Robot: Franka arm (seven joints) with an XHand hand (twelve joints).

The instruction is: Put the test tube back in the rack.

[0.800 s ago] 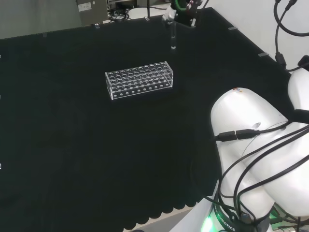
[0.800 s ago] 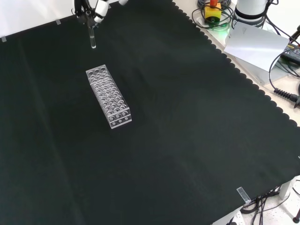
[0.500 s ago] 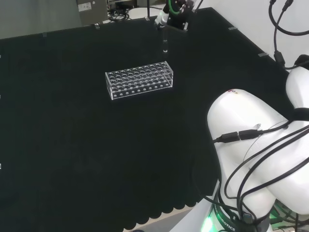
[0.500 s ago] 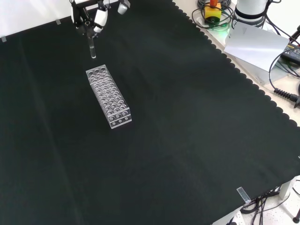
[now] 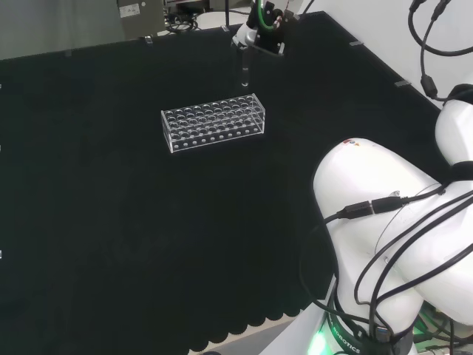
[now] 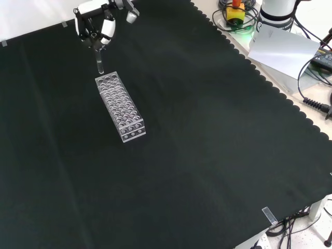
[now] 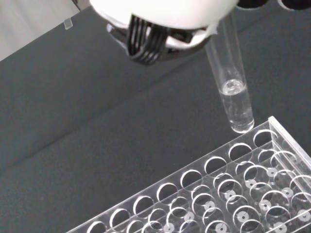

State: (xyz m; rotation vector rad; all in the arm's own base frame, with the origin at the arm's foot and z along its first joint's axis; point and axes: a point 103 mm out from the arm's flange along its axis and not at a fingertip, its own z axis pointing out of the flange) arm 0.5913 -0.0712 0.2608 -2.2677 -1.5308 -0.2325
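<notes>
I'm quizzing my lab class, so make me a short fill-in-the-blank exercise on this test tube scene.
1. The hand holds the test tube ____, mouth up.
2. The tube holds a little clear ____.
3. The tube's bottom hangs just outside the ____.
4. The cloth is ____.

Missing words: upright; liquid; rack; black

Bulky white arm links (image 5: 384, 200), black cables, black-and-white hand (image 6: 98, 23)

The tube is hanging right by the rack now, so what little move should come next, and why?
Probably a small shift over the rack's end holes, then straight down. The hand holds the tube upright, a little clear liquid in it, and in the wrist view its tip hangs just outside the rack's edge, above the top plate, not yet over a hole.
</notes>
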